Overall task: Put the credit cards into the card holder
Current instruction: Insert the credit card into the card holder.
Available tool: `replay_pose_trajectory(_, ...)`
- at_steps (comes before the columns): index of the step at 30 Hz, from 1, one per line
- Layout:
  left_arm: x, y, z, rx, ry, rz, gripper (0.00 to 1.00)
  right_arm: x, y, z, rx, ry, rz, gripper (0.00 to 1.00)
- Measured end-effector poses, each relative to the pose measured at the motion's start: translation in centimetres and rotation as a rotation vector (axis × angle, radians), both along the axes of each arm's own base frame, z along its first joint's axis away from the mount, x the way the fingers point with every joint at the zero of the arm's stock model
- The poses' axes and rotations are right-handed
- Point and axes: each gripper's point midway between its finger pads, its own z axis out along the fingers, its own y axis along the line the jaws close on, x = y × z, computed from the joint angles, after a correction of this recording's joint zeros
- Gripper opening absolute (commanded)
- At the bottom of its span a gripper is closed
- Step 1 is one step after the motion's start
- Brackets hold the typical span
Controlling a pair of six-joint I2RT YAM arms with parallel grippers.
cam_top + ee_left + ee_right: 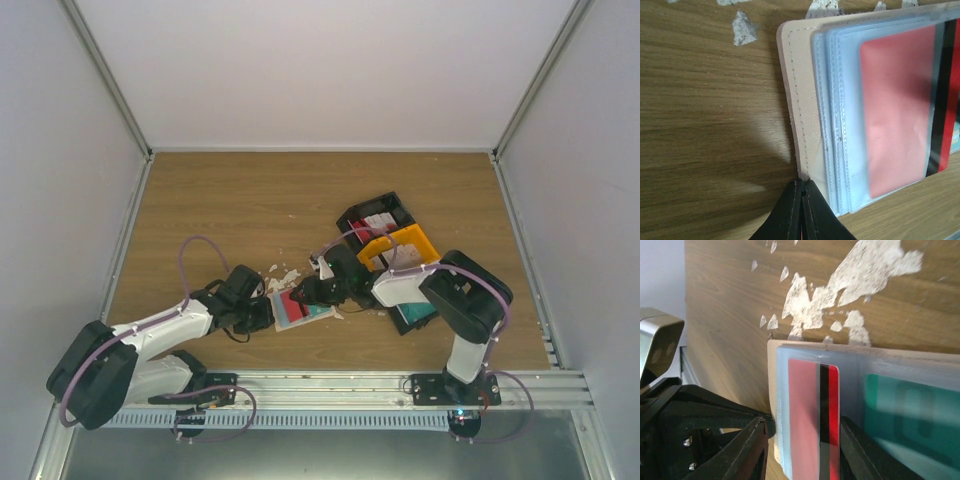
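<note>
The left fingers [801, 200] are pinched shut on the near beige edge of the card holder [800, 90], lying open on the counter [700, 125]. The right fingers [756, 442] stand apart astride the half-sleeved red card [895, 110]; whether they clamp it cannot be told. The teal card [900, 410] lies alongside.

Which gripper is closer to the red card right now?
Right. The right gripper straddles the red card, a finger on each side; the left gripper pinches the wallet at its beige edge, off the card.
</note>
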Motion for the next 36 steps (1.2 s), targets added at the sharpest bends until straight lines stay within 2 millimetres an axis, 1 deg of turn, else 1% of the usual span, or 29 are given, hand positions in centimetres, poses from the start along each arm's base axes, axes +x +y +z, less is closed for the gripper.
replay_pose_trajectory(4,0.0,-0.2,0.0,-0.012,-0.001,-0.006,0.05,0.7,-0.9,0.0,-0.085,-0.045,-0.027,0.42)
replay_pose_trajectory(7,0.0,-0.4,0.0,-0.018,-0.002,-0.011,0.06,0.8,-1.4,-0.4,-0.145,-0.065,-0.039,0.44)
replay_pose_trajectory(10,0.0,-0.5,0.0,-0.024,-0.003,-0.015,0.06,0.8,-1.6,-0.3,-0.195,-0.098,-0.042,0.43)
replay_pose_trajectory(14,0.0,-0.7,0.0,-0.034,-0.003,-0.021,0.06,0.4,-1.3,-0.4,-0.247,-0.126,-0.027,0.41)
replay_pose_trajectory(20,0.0,-0.9,0.0,-0.041,-0.001,-0.026,0.06,-0.6,0.0,0.0,-0.303,-0.172,0.02,0.4)
replay_pose_trajectory(24,0.0,-0.9,0.0,-0.044,-0.001,-0.027,0.06,-0.5,-0.2,0.0,-0.331,-0.189,0.023,0.42)
replay_pose_trajectory(27,0.0,-0.9,0.1,-0.046,-0.003,-0.027,0.13,0.0,-1.0,-0.1,-0.376,-0.217,0.005,0.44)
replay_pose_trajectory(28,0.0,-1.0,0.1,-0.047,-0.005,-0.028,0.16,0.3,-1.4,0.1,-0.391,-0.232,-0.007,0.45)
replay_pose_trajectory(30,0.0,-0.9,0.3,-0.046,-0.009,-0.027,0.24,0.9,-2.2,1.2,-0.411,-0.274,-0.037,0.49)
replay_pose_trajectory(33,-0.2,-0.5,0.8,-0.041,-0.02,-0.02,0.39,2.2,-3.6,3.8,-0.415,-0.348,-0.099,0.5)
replay_pose_trajectory(35,-0.2,-0.3,1.3,-0.043,-0.036,-0.015,0.48,3.0,-5.0,5.3,-0.421,-0.39,-0.142,0.5)
replay_pose_trajectory(36,-0.1,-0.3,1.7,-0.05,-0.047,-0.007,0.52,3.4,-5.7,5.6,-0.428,-0.403,-0.16,0.51)
